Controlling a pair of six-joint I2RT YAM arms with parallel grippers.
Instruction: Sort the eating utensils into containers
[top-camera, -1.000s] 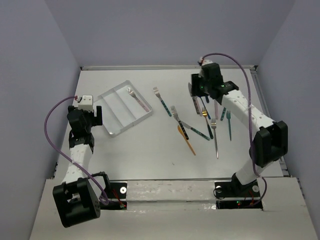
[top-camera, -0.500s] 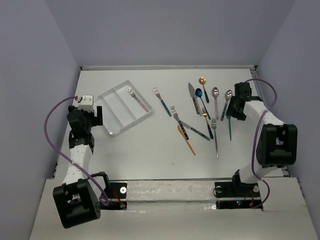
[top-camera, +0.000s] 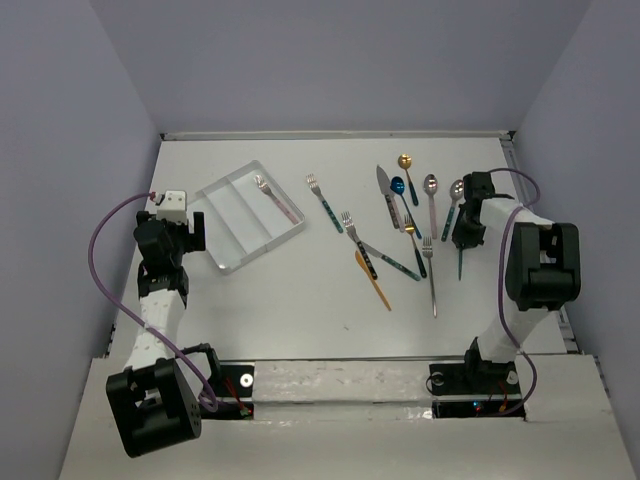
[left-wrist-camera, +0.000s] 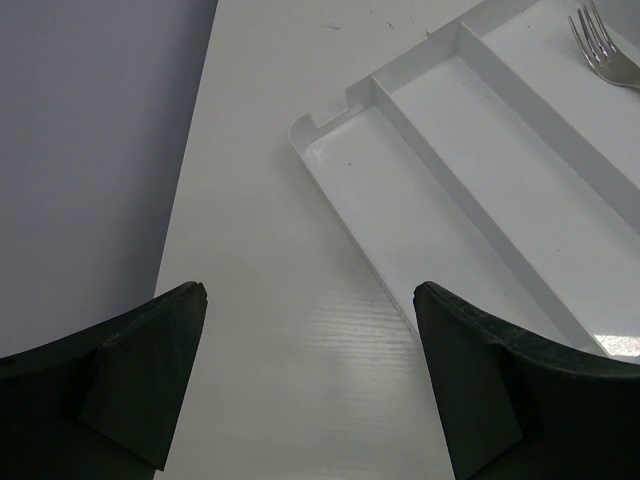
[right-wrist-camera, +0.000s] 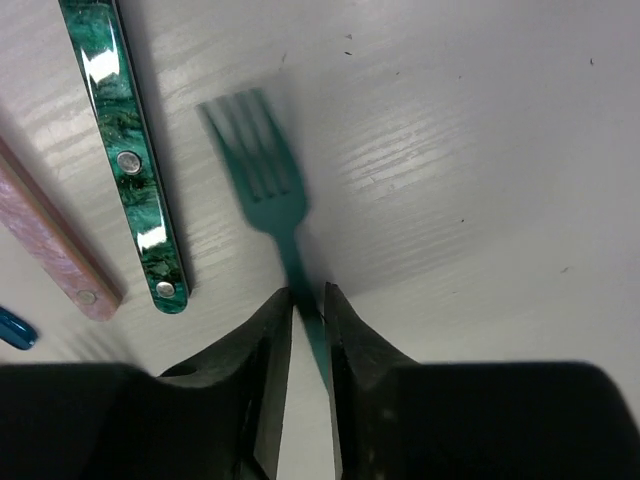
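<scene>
Swung over from farther back, the right gripper (right-wrist-camera: 308, 300) pinched the teal fork (right-wrist-camera: 262, 175); the left gripper (left-wrist-camera: 310, 380) hung released. One fork (top-camera: 275, 197) lay in the tray (top-camera: 228, 262), and the rest waited on the tabletop (top-camera: 300, 320).

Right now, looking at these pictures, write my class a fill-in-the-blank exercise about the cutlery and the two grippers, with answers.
The right gripper has its fingers on either side of the teal fork's ____.
The clear tray is divided into ____ long compartments.
The left gripper hangs ____ near that tray, holding nothing.
Only one utensil, a silver-headed fork, lies in the ____.
Missing words: handle; three; open; tray.
</scene>
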